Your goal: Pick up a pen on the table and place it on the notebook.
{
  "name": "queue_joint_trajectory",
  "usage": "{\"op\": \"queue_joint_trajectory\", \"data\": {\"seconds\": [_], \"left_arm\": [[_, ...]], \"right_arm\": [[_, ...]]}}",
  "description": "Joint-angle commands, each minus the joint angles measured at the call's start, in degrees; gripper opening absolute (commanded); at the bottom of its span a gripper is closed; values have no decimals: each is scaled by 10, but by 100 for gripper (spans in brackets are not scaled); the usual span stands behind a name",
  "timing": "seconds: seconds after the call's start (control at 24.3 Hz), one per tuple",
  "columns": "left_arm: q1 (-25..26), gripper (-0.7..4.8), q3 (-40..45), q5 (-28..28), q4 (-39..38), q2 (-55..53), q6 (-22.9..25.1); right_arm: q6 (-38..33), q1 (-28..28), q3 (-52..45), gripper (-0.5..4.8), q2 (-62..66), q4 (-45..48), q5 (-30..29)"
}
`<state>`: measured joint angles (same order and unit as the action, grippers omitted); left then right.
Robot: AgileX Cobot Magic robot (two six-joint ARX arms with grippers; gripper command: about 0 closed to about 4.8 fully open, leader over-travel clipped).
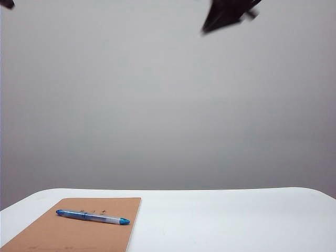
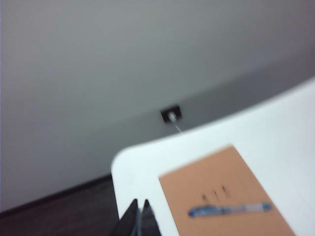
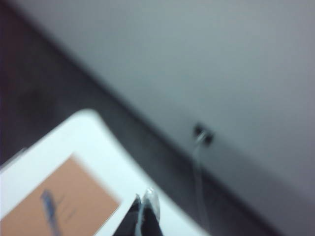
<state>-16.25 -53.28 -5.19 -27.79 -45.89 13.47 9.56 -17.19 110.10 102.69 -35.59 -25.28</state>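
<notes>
The blue pen (image 1: 92, 216) lies flat across the upper part of the tan notebook (image 1: 63, 236), which rests on the white table (image 1: 236, 220) at the front left. The left wrist view shows the same pen (image 2: 229, 210) on the notebook (image 2: 221, 187); my left gripper (image 2: 139, 204) hangs shut and empty above the table corner, clear of the notebook. High over the table's edge my right gripper (image 3: 143, 197) is shut with nothing in it, the notebook (image 3: 59, 201) and pen (image 3: 49, 206) blurred far below. In the exterior view the right arm (image 1: 226, 14) shows as a dark blur at the top.
A dark corner of the left arm (image 1: 6, 3) shows at the exterior view's top left. A grey wall fills the background, with a dark wall socket (image 2: 171, 115) and a cable low on it. Dark floor (image 2: 59, 216) lies beyond the table's rounded corner.
</notes>
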Motion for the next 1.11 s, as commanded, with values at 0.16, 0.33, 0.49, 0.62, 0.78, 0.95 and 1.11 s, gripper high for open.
{"op": "queue_joint_trajectory", "data": {"seconds": [0.16,0.33,0.49,0.62,0.78,0.95,1.11], "left_arm": [[87,-5,-1,92,14,52,-16],[130,-5,6,158,19,65,-16],[142,-5,62,169,87,106,-21],[141,-5,141,169,159,164,-56],[142,-5,232,142,218,233,-70],[142,-5,319,113,258,313,-107],[142,-5,397,92,279,396,-176]], "right_arm": [[-6,61,-149,-5,-198,115,46],[-10,87,-282,-5,-320,167,94],[-31,110,-466,-5,-449,285,114],[-71,127,-610,-5,-524,400,119],[-96,127,-721,-5,-570,467,134],[-123,127,-833,-5,-615,569,146],[-174,127,-974,-5,-678,734,169]]}}
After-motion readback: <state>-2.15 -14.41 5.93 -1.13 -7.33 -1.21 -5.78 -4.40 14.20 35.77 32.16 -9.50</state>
